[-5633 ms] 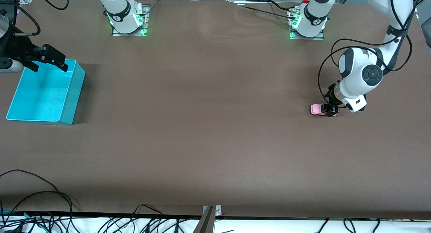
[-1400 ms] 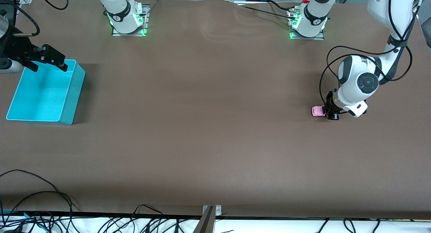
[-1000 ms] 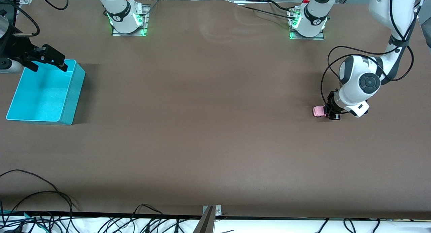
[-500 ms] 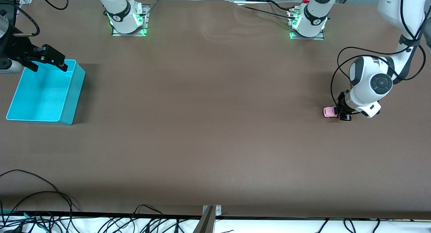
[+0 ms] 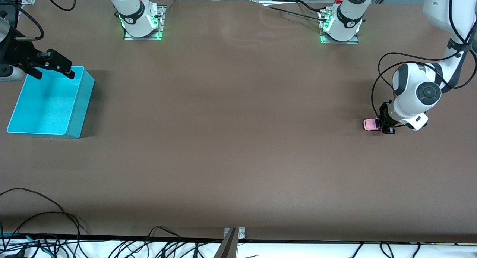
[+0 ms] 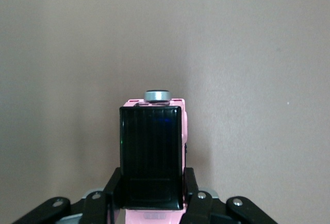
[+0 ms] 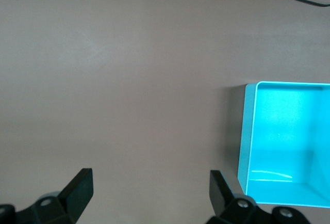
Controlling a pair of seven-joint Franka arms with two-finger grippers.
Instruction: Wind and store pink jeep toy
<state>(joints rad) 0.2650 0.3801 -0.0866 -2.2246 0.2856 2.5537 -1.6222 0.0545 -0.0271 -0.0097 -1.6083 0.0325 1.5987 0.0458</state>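
Observation:
The pink jeep toy (image 5: pixel 370 124) is small and boxy, and it rests low on the brown table toward the left arm's end. My left gripper (image 5: pixel 384 125) is shut on its sides. In the left wrist view the jeep's black roof panel (image 6: pixel 152 152) fills the space between the two black fingers (image 6: pixel 190 182), and a grey spare wheel (image 6: pixel 157 95) shows at its end. My right gripper (image 5: pixel 55 72) waits open with nothing in it, above the edge of the turquoise bin (image 5: pixel 80 105) at the right arm's end. In the right wrist view the right gripper (image 7: pixel 149 182) stands wide, with the bin (image 7: pixel 246 136) off to one side.
Both arm bases (image 5: pixel 141 23) (image 5: pixel 341 25) stand along the table's edge farthest from the front camera. Loose black cables (image 5: pixel 44 217) and a metal bracket (image 5: pixel 233 235) lie at the edge nearest that camera. Bare brown table spans the stretch between the jeep and the bin.
My left gripper has drawn the jeep along the table toward the left arm's end, after closing on it. The right arm and the bin have not moved.

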